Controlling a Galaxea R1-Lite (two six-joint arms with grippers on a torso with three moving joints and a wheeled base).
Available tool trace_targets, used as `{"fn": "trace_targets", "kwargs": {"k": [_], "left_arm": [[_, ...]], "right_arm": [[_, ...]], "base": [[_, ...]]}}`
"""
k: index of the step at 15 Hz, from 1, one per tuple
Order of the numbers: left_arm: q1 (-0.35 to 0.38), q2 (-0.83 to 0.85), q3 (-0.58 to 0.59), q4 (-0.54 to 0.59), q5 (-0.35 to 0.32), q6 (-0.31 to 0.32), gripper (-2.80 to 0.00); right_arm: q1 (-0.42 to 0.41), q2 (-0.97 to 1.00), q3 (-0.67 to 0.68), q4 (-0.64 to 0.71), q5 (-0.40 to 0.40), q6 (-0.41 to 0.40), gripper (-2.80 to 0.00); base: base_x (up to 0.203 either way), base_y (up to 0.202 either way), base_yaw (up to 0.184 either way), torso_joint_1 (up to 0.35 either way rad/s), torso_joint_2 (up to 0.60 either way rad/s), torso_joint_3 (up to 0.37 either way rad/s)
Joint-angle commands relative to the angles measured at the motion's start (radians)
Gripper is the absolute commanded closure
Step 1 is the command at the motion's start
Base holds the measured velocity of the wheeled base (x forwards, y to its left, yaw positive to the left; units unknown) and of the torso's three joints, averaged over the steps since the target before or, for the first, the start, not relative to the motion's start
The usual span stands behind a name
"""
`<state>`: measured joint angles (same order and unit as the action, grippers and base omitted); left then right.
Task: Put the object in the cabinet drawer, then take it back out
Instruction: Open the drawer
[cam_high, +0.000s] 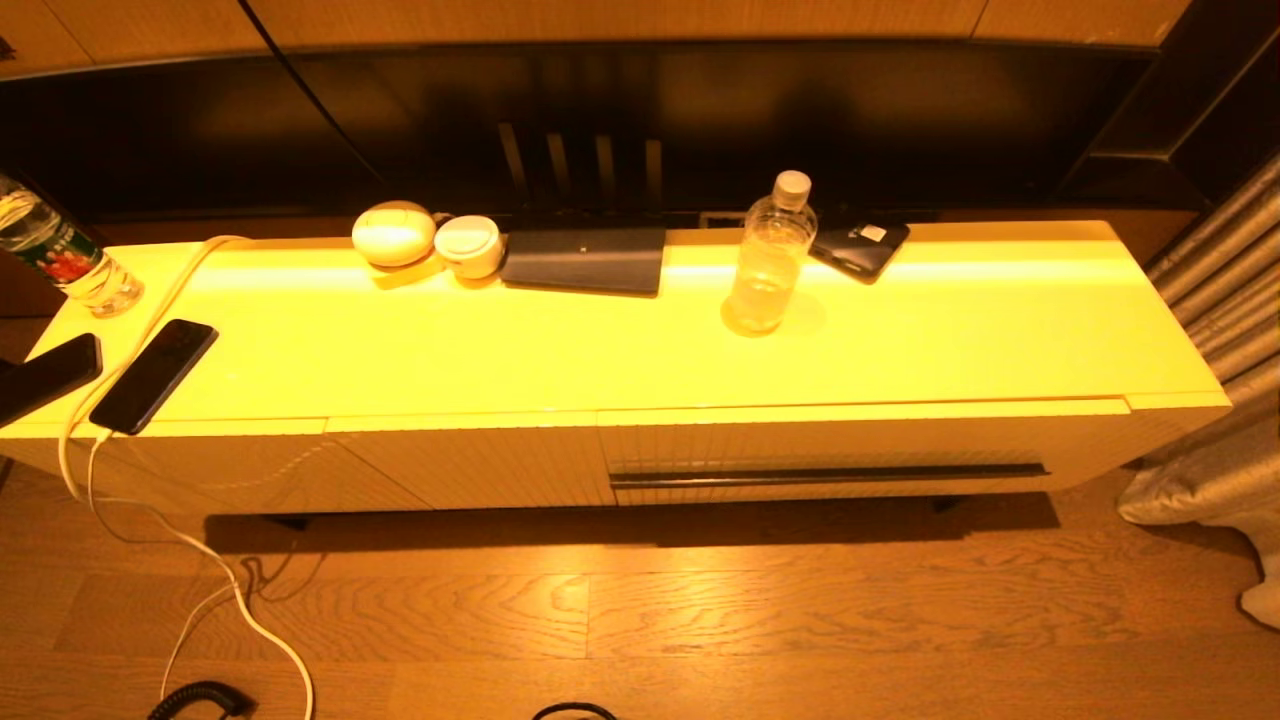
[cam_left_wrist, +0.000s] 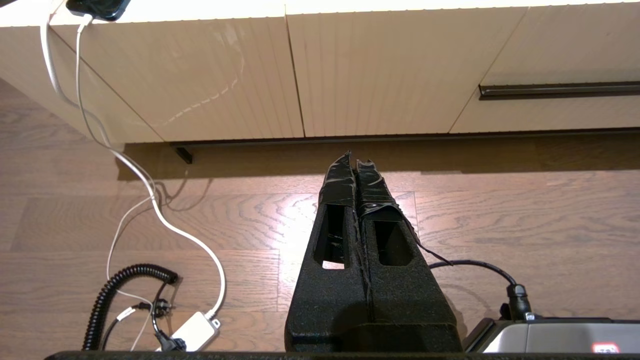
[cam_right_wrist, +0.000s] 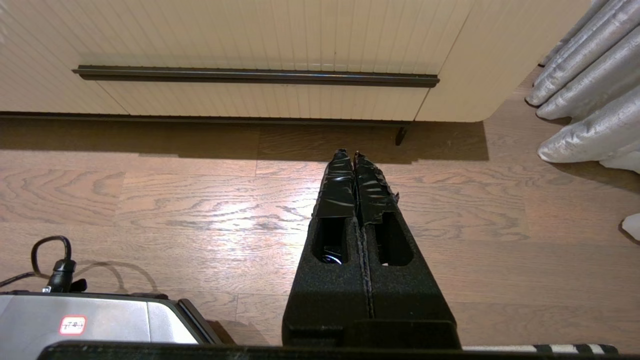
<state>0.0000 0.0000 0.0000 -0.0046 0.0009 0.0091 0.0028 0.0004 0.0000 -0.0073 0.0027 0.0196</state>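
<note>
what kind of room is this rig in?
Probably a living room or hotel room: a low TV cabinet under a dark screen, phones charging on top, wood floor, curtain.

No legible text anywhere. Red-green label on bottle (cam_high: 62, 262) at bench's left end: print too small to read. Red-edged sticker (cam_right_wrist: 73, 325) on grey robot base (cam_right_wrist: 90, 320): marks inside, maybe numerals, unreadable. Pale square on dark device (cam_high: 859, 247) behind clear bottle (cam_high: 770, 257): no readable marks.
</note>
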Motion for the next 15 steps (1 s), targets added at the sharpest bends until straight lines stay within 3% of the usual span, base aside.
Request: {"fn": "trace_targets", "kwargs": {"k": [1, 15], "left_arm": [[0.000, 0.000, 0.002, 0.000, 0.000, 0.000, 0.00], [0.000, 0.000, 0.002, 0.000, 0.001, 0.000, 0.00]], "right_arm": [[0.000, 0.001, 0.000, 0.000, 0.000, 0.000, 0.00], [0.000, 0.000, 0.002, 0.000, 0.000, 0.000, 0.00]], "base": [[0.000, 0.000, 0.000, 0.000, 0.00, 0.000], [0.000, 0.000, 0.000, 0.000, 0.00, 0.000]]}}
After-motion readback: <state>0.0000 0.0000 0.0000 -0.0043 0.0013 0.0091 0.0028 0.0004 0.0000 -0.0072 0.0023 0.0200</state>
